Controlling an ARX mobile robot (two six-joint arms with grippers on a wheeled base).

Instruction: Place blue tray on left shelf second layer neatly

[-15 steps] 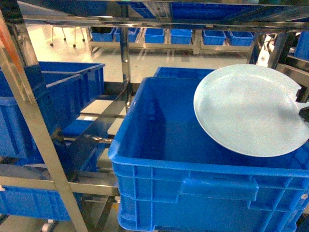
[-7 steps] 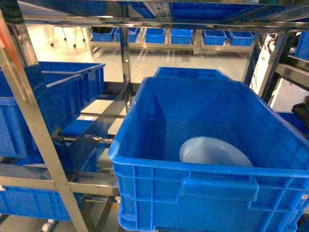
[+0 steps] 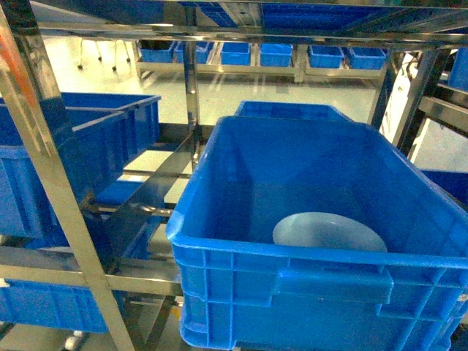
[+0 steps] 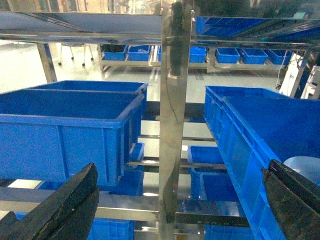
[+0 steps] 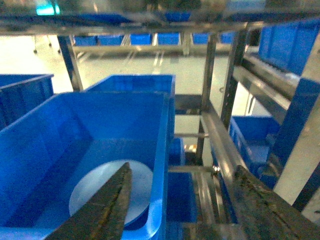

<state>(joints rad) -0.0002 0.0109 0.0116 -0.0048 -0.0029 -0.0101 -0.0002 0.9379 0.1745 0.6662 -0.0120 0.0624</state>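
The pale blue tray (image 3: 329, 232) lies flat on the floor of the big blue crate (image 3: 219, 241), toward its front right. The right wrist view shows the tray (image 5: 141, 190) partly behind one finger. My right gripper (image 5: 183, 167) is open and empty above the crate's right rim. My left gripper (image 4: 182, 167) is open and empty in front of a steel upright (image 4: 172, 125), and the tray's edge (image 4: 305, 167) shows at the right. Neither gripper appears in the head view. The crate sits on a rail level of the steel shelf (image 3: 139, 281).
Another blue crate (image 3: 73, 161) stands on the rack to the left, with more crates below (image 3: 44, 307) and behind (image 3: 289, 110). Shiny angled uprights (image 3: 51, 197) and a top rail (image 3: 241, 33) frame the space. More steel rails (image 5: 220, 145) run right of the big crate.
A second ago the tray hung tilted over the crate's right side; it now lies on the crate floor. The right gripper has left the head view.
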